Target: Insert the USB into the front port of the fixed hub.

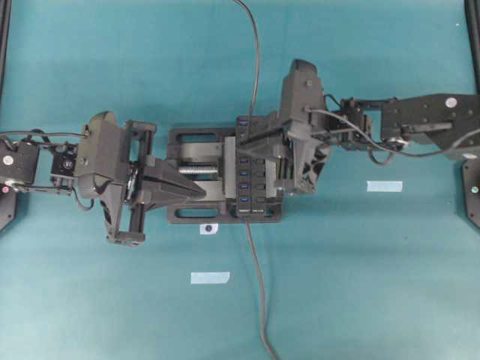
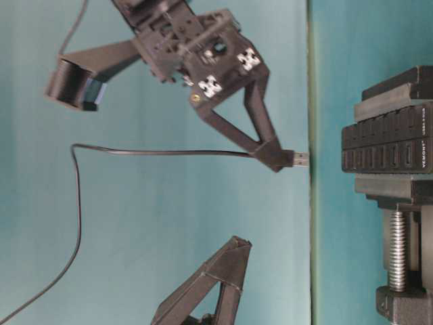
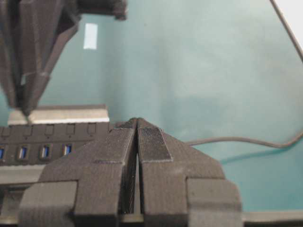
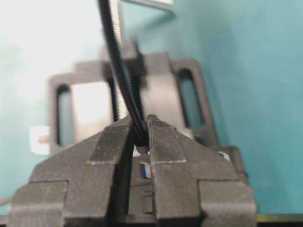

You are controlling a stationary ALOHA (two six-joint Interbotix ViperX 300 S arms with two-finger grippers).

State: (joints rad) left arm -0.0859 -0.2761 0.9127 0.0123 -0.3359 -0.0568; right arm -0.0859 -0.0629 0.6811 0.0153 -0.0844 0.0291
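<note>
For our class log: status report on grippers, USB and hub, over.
Right gripper shut on USB. Left gripper shut, empty. USB short of fixed hub, not inserted. Gap unobstructed.

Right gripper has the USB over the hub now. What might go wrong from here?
1. The right gripper pinches the USB at the cable end, so the plug may tilt on contact.
2. The plug is still apart from the fixed hub; a small offset could jam it beside a port.
3. The cable trails loosely and may tug.
</note>
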